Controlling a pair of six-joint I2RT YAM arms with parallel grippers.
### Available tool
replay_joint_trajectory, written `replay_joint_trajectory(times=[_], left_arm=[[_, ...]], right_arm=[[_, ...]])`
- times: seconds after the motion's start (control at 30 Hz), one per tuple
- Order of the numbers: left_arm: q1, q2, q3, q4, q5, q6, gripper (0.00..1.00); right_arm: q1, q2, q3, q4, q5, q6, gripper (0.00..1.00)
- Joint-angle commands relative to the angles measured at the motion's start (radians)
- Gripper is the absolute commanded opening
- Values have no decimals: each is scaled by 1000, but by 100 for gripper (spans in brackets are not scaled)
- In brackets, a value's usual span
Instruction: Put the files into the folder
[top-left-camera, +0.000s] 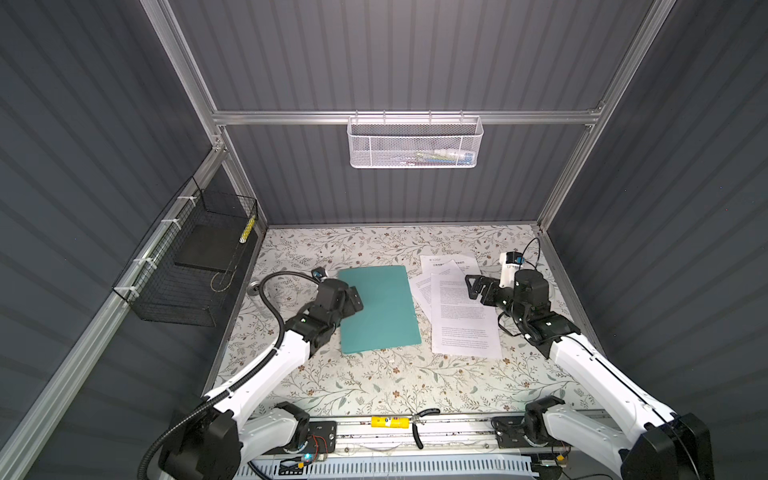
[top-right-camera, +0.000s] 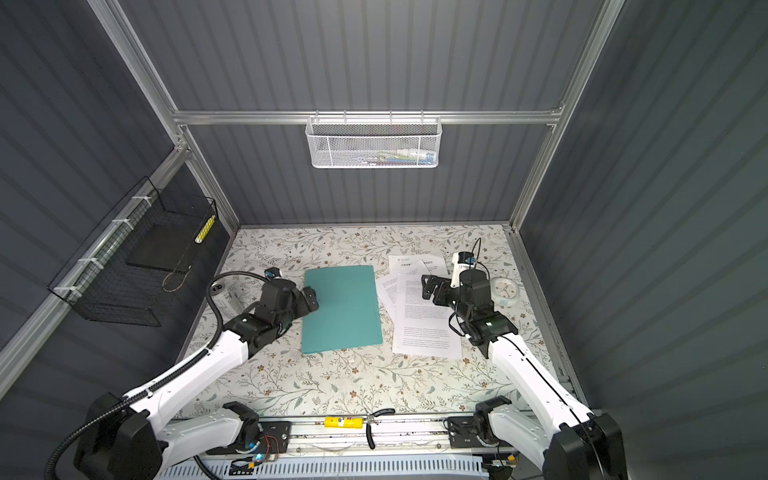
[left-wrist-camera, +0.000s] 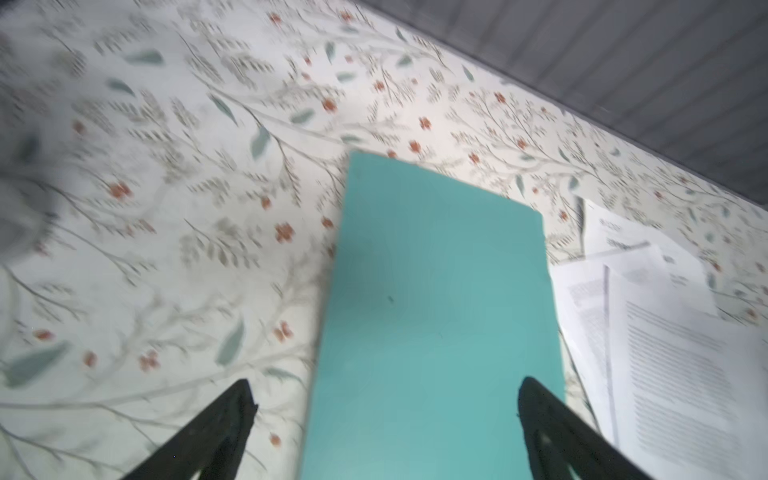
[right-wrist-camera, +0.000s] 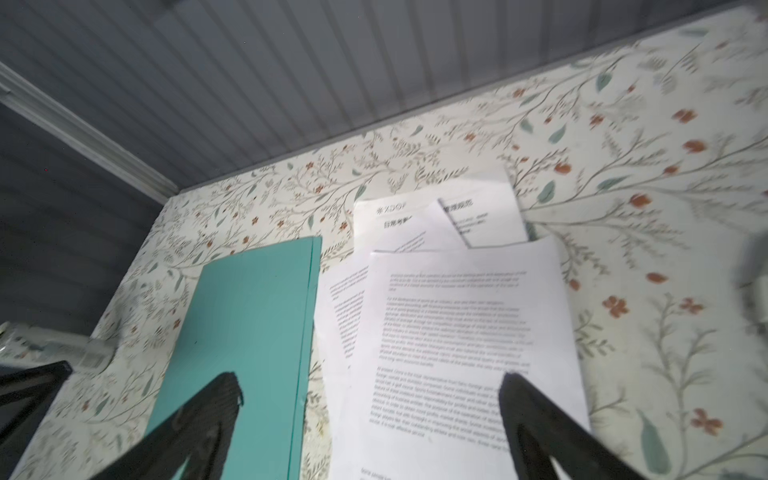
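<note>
The teal folder (top-left-camera: 380, 311) (top-right-camera: 343, 311) lies shut and flat in the middle of the floral table. Right of it the files (top-left-camera: 463, 324) (top-right-camera: 424, 328), white printed sheets, lie fanned and overlapping, one with a headed title at the back. My left gripper (top-left-camera: 354, 300) (top-right-camera: 311, 299) hovers open over the folder's left edge; in the left wrist view its jaws (left-wrist-camera: 384, 395) straddle the folder (left-wrist-camera: 436, 311). My right gripper (top-left-camera: 472, 286) (top-right-camera: 427, 286) hangs open above the files' right side, well clear of the folder.
A black wire basket (top-left-camera: 195, 266) with a black slab hangs on the left wall. A white mesh basket (top-left-camera: 414, 143) hangs on the back rail. A round white clock-like thing (top-right-camera: 504, 291) lies right of the files, a silver can (top-right-camera: 226, 297) at the table's left. A yellow item (top-left-camera: 388, 422) and pliers (top-left-camera: 419, 428) lie on the front rail.
</note>
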Motion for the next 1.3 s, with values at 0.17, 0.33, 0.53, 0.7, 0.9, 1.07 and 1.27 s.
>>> replay_joint_trajectory(times=[0.17, 0.33, 0.53, 0.7, 0.9, 1.07, 1.27], left_arm=[[-204, -70, -63, 4, 22, -350, 99], [-216, -119, -144, 104, 91, -426, 99], [-229, -185, -252, 176, 113, -496, 99], [-256, -202, -320, 202, 94, -539, 99], [-289, -215, -365, 218, 68, -572, 99], [-314, -232, -380, 191, 49, -595, 98], [-323, -250, -417, 203, 36, -621, 97]], right_arm=[[7, 41, 7, -24, -301, 99, 99], [16, 77, -17, 46, -400, 145, 99], [38, 153, -13, 85, -476, 180, 99], [61, 191, -21, 117, -482, 202, 99], [84, 237, -23, 145, -487, 210, 99], [90, 277, -20, 157, -496, 217, 99], [94, 298, -17, 169, -504, 219, 99]])
